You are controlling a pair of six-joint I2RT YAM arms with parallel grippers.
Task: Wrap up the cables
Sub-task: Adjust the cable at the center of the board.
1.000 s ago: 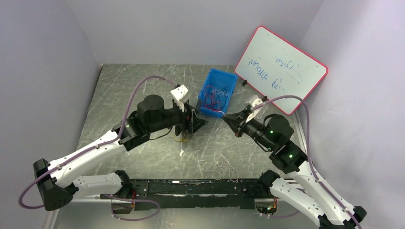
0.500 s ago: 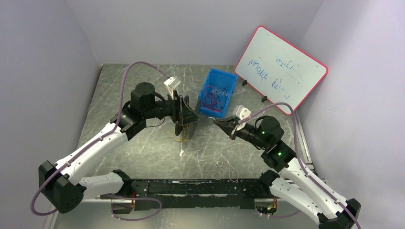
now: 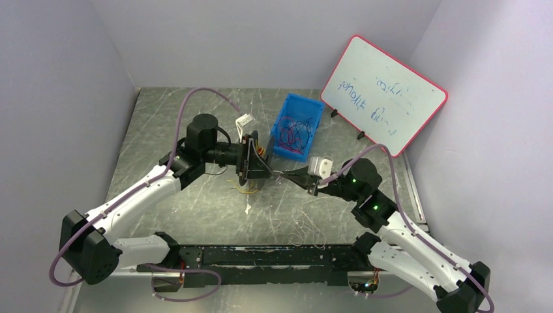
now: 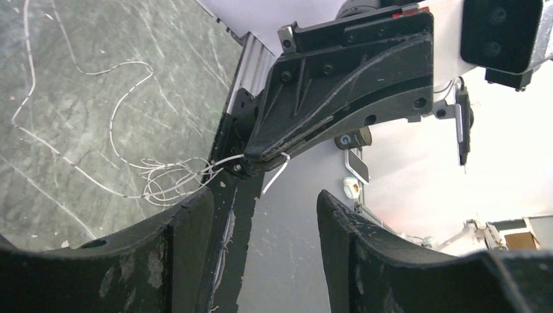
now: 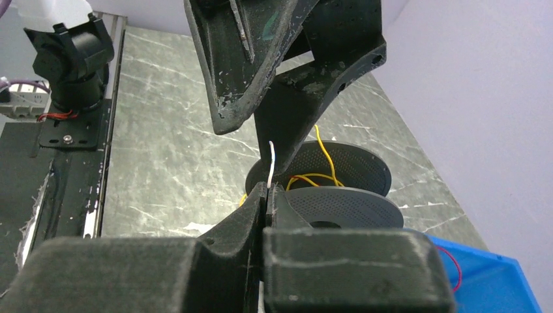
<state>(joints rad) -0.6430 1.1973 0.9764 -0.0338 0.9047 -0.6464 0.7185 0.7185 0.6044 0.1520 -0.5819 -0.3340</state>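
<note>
My right gripper (image 5: 268,190) is shut on a thin white cable (image 5: 272,162), whose short end sticks up past its tips. From the tips (image 3: 285,176) the cable trails down to a loose white tangle (image 3: 301,225) on the table. My left gripper (image 4: 261,203) is open, with nothing between its fingers, and points at the right gripper's tip (image 4: 242,161) from close by. Below them a black spool (image 5: 352,199) carries yellow-orange wire (image 5: 312,176). More red and black cables (image 3: 293,134) lie in the blue bin (image 3: 312,109).
A red-rimmed whiteboard (image 3: 385,94) leans on the right wall behind the bin. The black mounting rail (image 3: 261,255) runs along the near table edge. Purple hoses (image 3: 202,98) loop over both arms. Grey walls close in the table on three sides.
The right gripper has come leftward and lower with the white cable. The left gripper has turned and swung to face it, so the two tips now almost meet.
</note>
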